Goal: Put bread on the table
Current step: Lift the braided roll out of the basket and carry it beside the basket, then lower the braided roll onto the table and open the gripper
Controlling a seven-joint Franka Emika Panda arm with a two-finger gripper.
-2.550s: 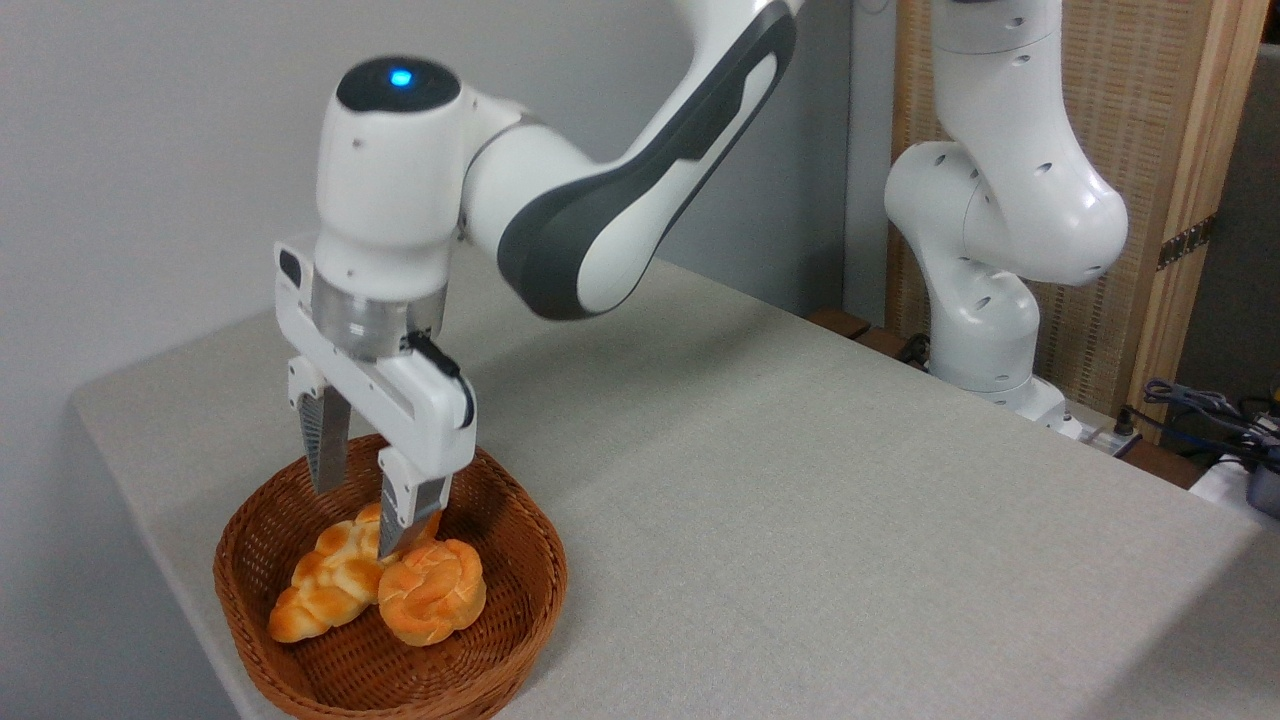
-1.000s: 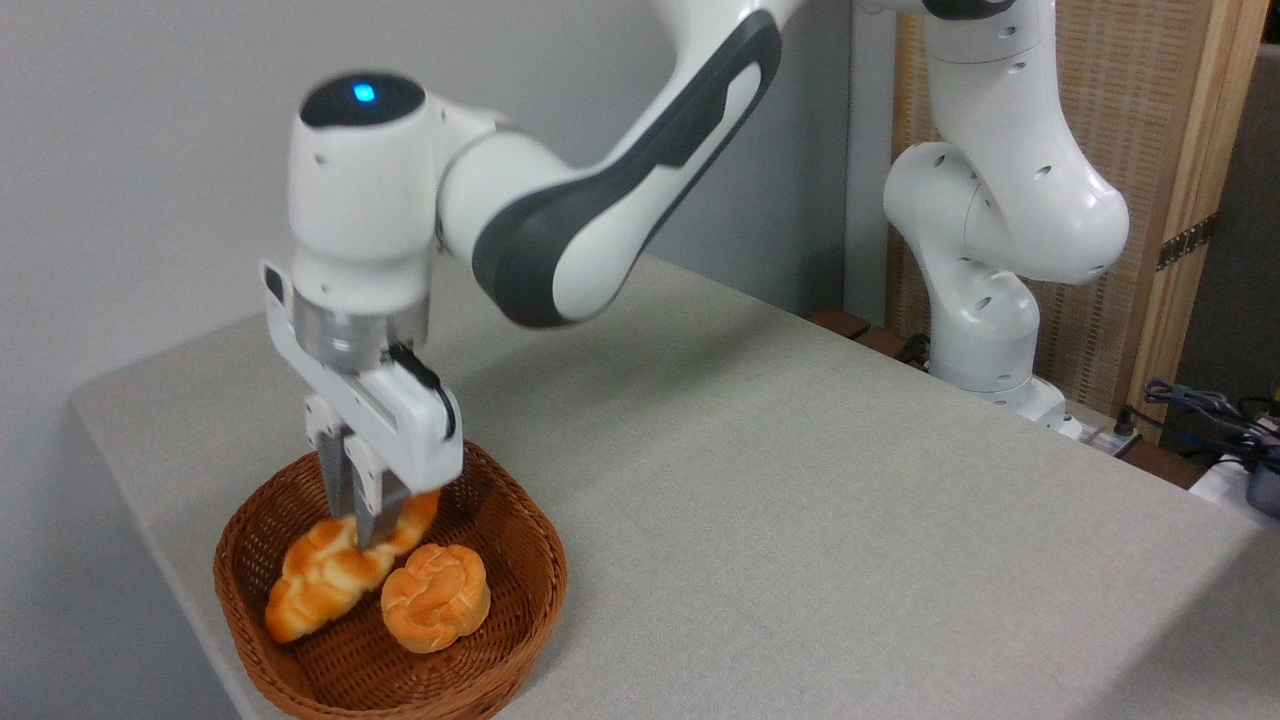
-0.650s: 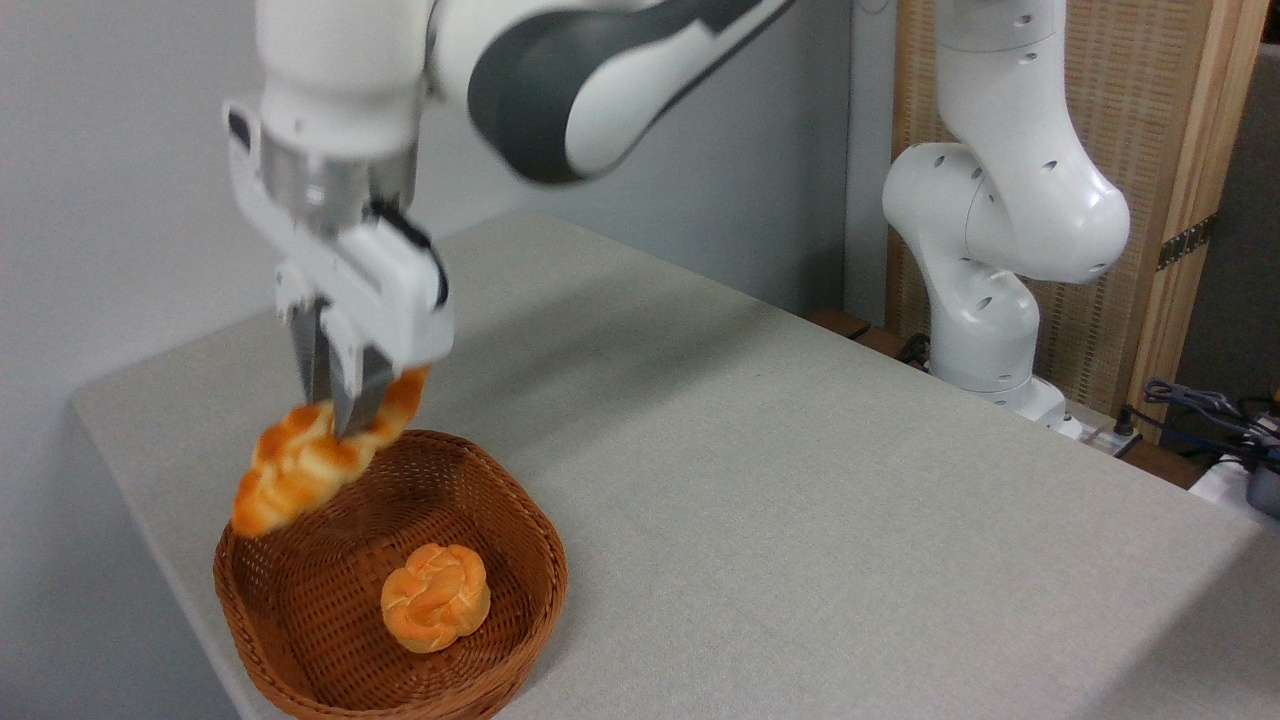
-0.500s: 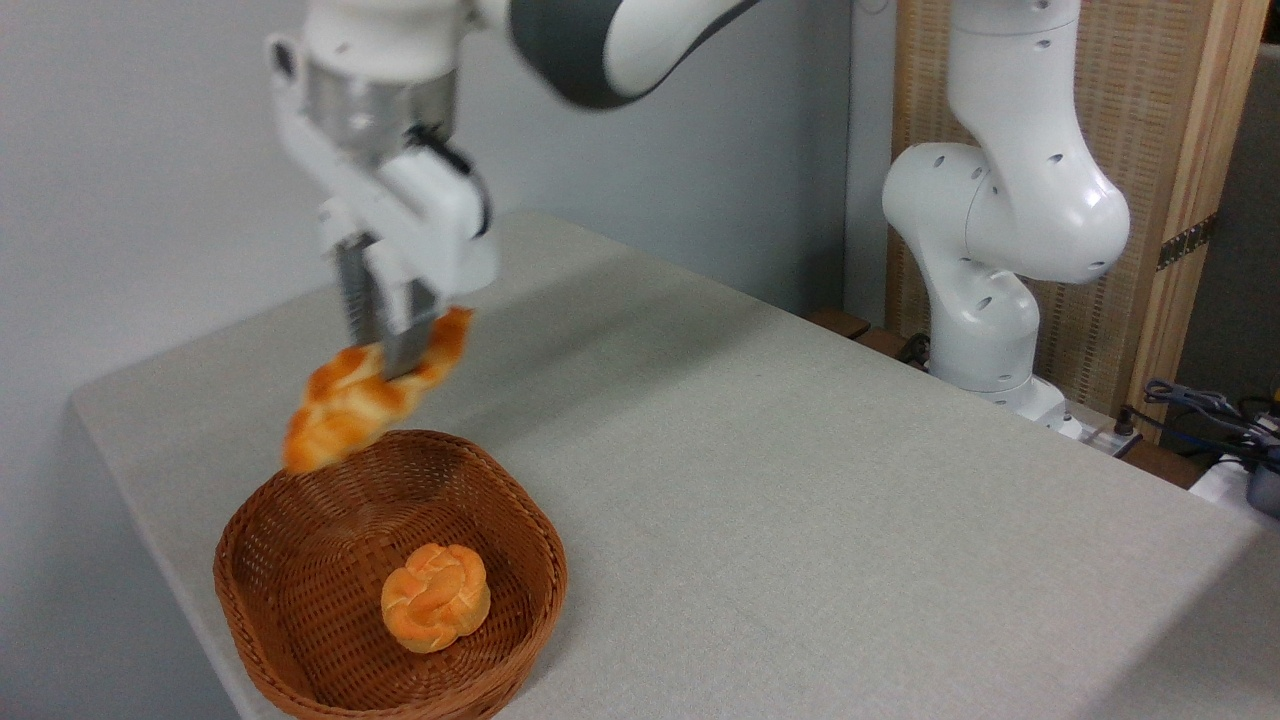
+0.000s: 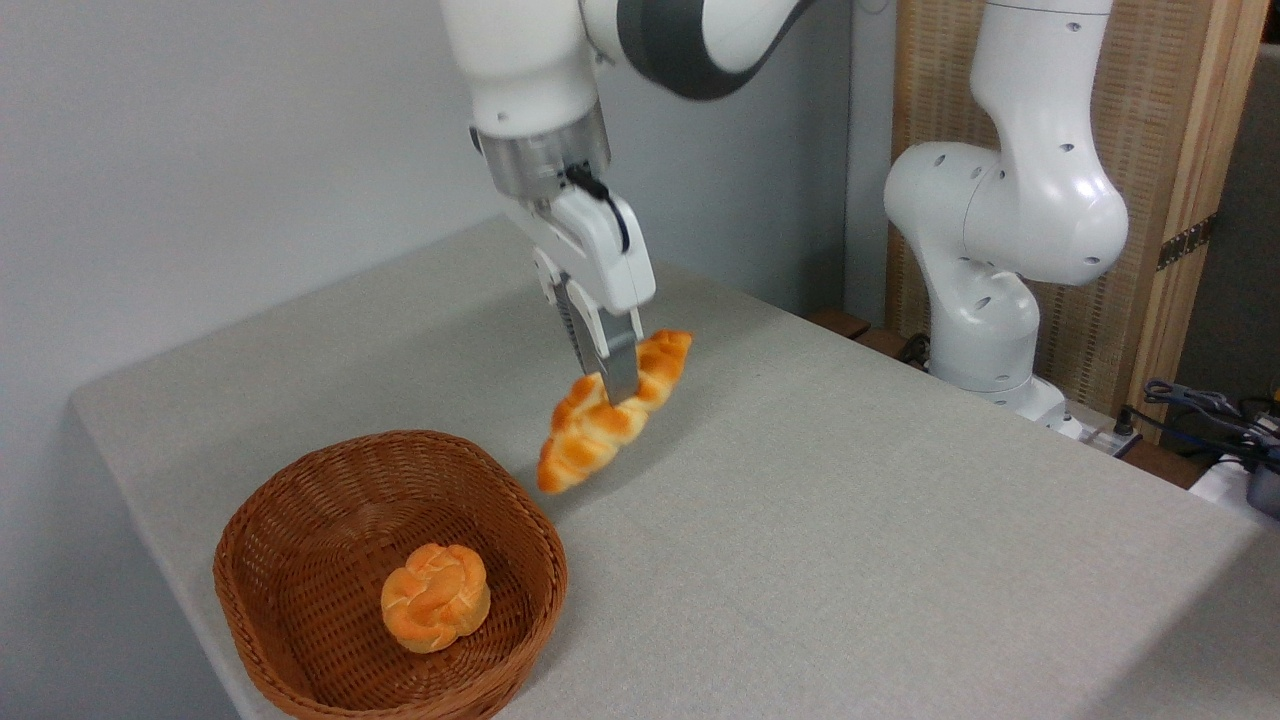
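Moved right, clear of brown wicker basket [image 5: 300, 560]: golden-orange braided loaf [image 5: 610, 412], long axis lower-left to upper-right, above grey-beige desk [image 5: 850, 520]; tool [image 5: 612, 385] vertical, clamping it mid-length.

Even, soft indoor light, faint shadows on the table [image 5: 800, 520], perhaps slightly grainy.

Glossy white plastic arm [image 5: 1010, 200], matt cloth-like table [image 5: 850, 520], rough woven wicker basket [image 5: 300, 620], glazed-looking braided bread [image 5: 610, 415].
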